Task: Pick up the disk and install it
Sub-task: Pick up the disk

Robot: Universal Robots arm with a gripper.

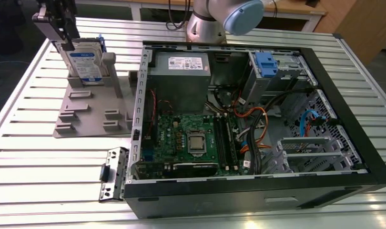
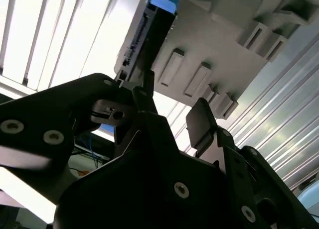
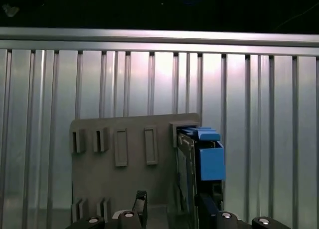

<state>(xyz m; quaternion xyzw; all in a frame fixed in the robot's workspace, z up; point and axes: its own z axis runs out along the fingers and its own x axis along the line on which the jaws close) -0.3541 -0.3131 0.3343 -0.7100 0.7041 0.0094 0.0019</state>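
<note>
disk (image 1: pixel 86 64) upright in grey stand (image 1: pixel 85 112), gripper (image 3: pixel 174 204) part open beside it

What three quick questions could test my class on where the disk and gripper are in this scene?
1. True or false: the disk stands upright, outside the case.
2. What holds the disk? A: a grey stand. B: the motherboard. C: a drive cage.
3. Fill in: the gripper, at the disk's top end, is ___ (open or shut).

Key: 1 true; 2 A; 3 open.
</note>
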